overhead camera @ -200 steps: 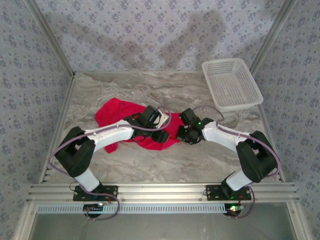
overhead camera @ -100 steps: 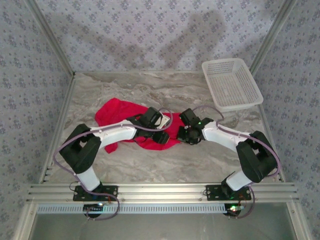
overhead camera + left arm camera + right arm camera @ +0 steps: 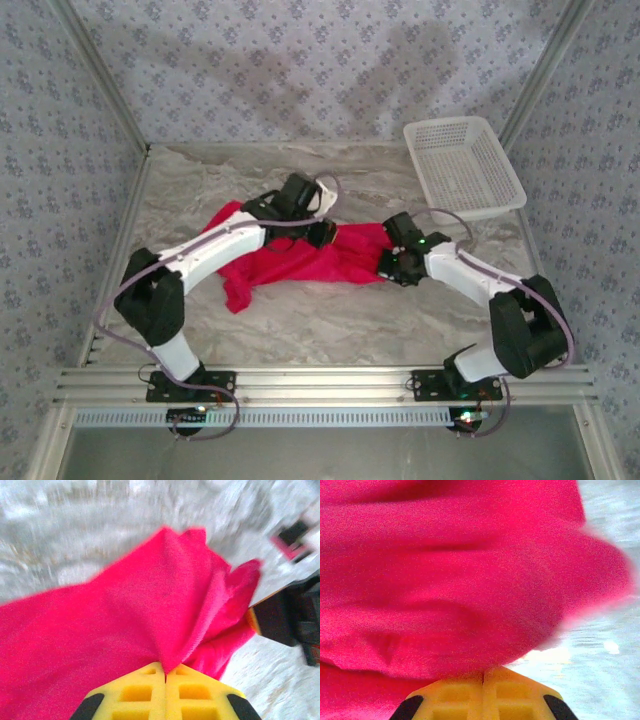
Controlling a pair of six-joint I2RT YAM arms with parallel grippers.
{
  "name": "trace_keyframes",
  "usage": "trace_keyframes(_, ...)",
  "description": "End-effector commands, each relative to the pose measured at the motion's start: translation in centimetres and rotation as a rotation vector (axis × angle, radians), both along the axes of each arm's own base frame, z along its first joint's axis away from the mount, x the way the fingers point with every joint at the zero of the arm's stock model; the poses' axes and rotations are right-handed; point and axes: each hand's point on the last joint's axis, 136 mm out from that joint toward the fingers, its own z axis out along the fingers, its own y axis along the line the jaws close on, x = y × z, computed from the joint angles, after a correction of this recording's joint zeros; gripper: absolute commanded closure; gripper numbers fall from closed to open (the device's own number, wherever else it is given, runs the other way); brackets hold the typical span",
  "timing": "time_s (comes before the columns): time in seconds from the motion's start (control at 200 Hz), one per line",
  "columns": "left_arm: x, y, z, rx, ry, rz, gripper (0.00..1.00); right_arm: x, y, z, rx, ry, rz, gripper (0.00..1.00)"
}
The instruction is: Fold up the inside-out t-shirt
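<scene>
Top external: t-shirt (image 3: 310, 262) stretched between left pincer (image 3: 165, 669) and right pincer (image 3: 483, 674), each clamped on its cloth. Pulling further apart could slip a thin pinch, dropping that edge.

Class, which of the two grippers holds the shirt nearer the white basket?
The right gripper, pinching the t-shirt at its edge nearest the basket; the left gripper is farther away.

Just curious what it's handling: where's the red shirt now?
In the top view, the t-shirt lies mid-table, stretched between the left claw and the right claw, both shut on it, near-left of the white basket.
</scene>
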Motion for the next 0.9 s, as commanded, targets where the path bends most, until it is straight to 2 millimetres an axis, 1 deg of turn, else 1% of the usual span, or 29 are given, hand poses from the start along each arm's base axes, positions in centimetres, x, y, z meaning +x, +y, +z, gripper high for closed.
trace_keyframes(0.0, -0.5, -0.1, 3.9, -0.120, 0.008, -0.004, 1.00, -2.2, -3.8, -0.5, -0.082, 0.061, -0.034, 1.00)
trace_keyframes(0.075, -0.6, -0.5, 2.8, -0.147, 0.041, -0.003, 1.00, -1.7, -4.0, -0.2, -0.069, 0.032, -0.042, 1.00)
trace_keyframes(0.21, -1.6, -2.2, -0.8, -0.178, 0.151, -0.020, 1.00, -1.9, -2.7, -0.4, -0.036, 0.044, -0.010, 1.00)
trace_keyframes(0.29, -2.4, -3.0, -2.2, -0.187, 0.171, -0.021, 1.00, -2.1, -2.4, -0.3, -0.037, 0.064, 0.003, 1.00)
trace_keyframes(0.335, -2.6, -3.4, -2.8, -0.192, 0.183, -0.016, 1.00, -2.2, -2.3, 0.3, -0.041, 0.064, 0.008, 0.89)
trace_keyframes(0.405, -2.9, -3.8, -3.5, -0.192, 0.201, -0.014, 1.00, -2.0, -1.6, 1.8, -0.033, 0.033, 0.026, 0.76)
trace_keyframes(0.505, -3.1, -4.4, -3.6, -0.193, 0.206, -0.020, 1.00, -1.7, 0.4, 4.3, 0.004, -0.034, 0.068, 0.71)
trace_keyframes(0.53, -3.1, -4.4, -3.6, -0.192, 0.205, -0.022, 1.00, -1.6, 1.0, 4.8, 0.021, -0.051, 0.079, 0.70)
trace_keyframes(0.59, -3.0, -4.5, -3.6, -0.190, 0.205, -0.023, 1.00, -1.3, 3.4, 5.7, 0.083, -0.092, 0.117, 0.72)
trace_keyframes(0.645, -3.0, -4.5, -3.4, -0.187, 0.204, -0.022, 1.00, -0.9, 5.6, 5.8, 0.142, -0.109, 0.144, 0.74)
trace_keyframes(0.705, -3.0, -4.5, -3.2, -0.187, 0.202, -0.024, 1.00, 0.3, 7.9, 5.7, 0.196, -0.132, 0.169, 0.78)
trace_keyframes(0.844, -3.1, -4.0, -2.5, -0.177, 0.185, -0.018, 1.00, 3.5, 10.2, 4.0, 0.187, -0.094, 0.183, 0.90)
trace_keyframes(0.894, -3.1, -3.8, -2.2, -0.177, 0.179, -0.015, 1.00, 4.8, 11.1, 3.7, 0.202, -0.103, 0.176, 0.91)
